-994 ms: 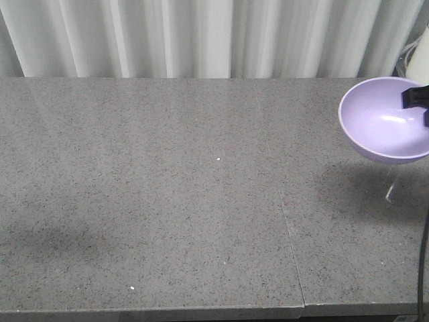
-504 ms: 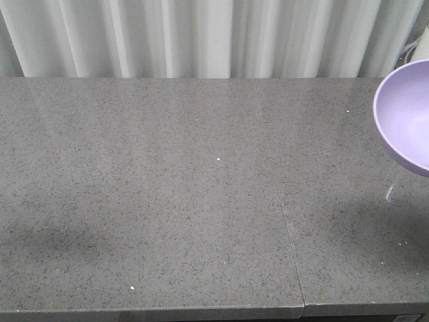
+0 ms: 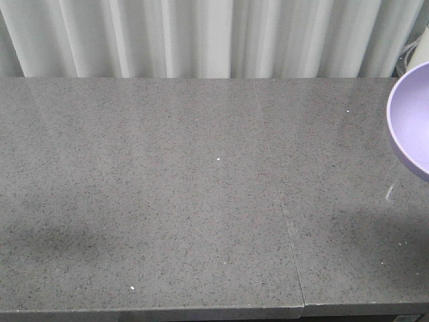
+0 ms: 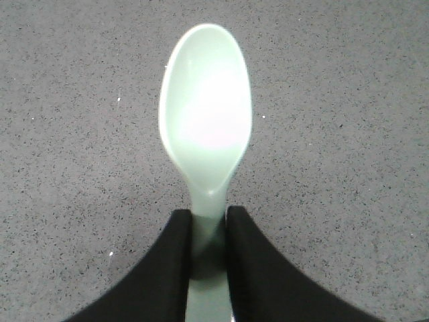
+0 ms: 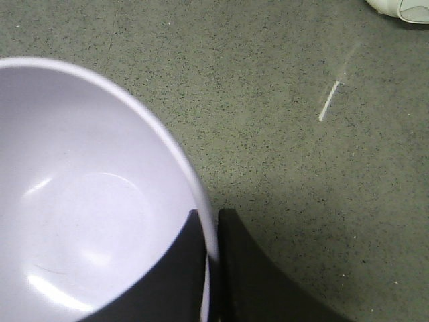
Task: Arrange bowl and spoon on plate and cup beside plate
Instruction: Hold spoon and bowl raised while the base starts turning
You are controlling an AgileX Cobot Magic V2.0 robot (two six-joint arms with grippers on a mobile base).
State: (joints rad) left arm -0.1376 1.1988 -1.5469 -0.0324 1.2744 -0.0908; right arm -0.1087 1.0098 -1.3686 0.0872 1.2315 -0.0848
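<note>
The lavender bowl [image 3: 412,127] hangs above the grey table at the right edge of the front view, partly cut off. In the right wrist view the bowl [image 5: 87,201] fills the left side, and my right gripper [image 5: 211,225] is shut on its rim, one finger inside and one outside. The pale mint-green spoon [image 4: 206,114] points away from me over the table in the left wrist view, with my left gripper [image 4: 209,221] shut on its handle. Neither gripper shows in the front view. The plate and the cup are out of view.
The grey speckled table [image 3: 167,201] has a seam [image 3: 288,235] running front to back right of centre. White curtains [image 3: 201,37] hang behind it. A white object [image 5: 399,8] sits at the top right of the right wrist view, near a thin white streak [image 5: 330,100].
The bowl has moved right, going further beyond the right edge of the front view. The dark gripper seen on its rim a second ago has left that view.
</note>
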